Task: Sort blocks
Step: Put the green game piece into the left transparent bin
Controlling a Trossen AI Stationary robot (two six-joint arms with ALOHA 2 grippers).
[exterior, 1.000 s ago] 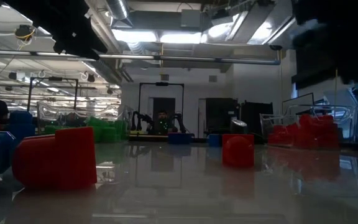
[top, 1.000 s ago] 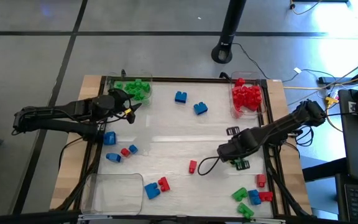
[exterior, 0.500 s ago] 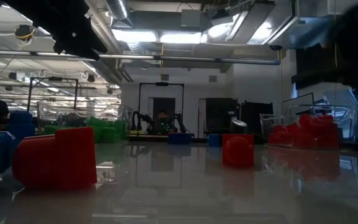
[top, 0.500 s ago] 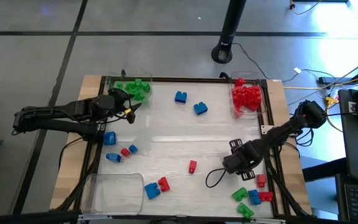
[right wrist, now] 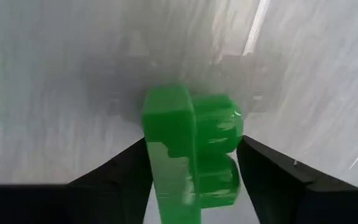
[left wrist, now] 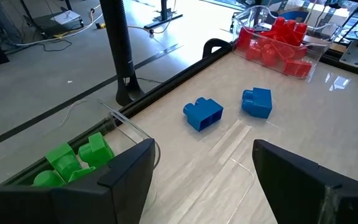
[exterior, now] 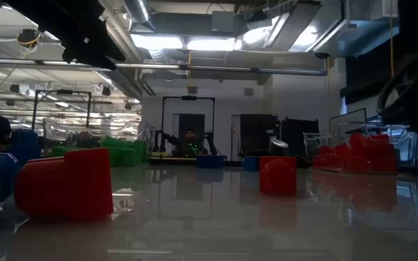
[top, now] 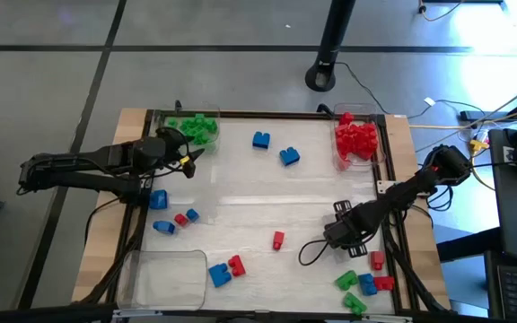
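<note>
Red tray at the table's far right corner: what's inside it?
The red tray holds a heap of red blocks; no green or blue shows among them. How many there are, and what lies under the top layer, is covered.
</note>
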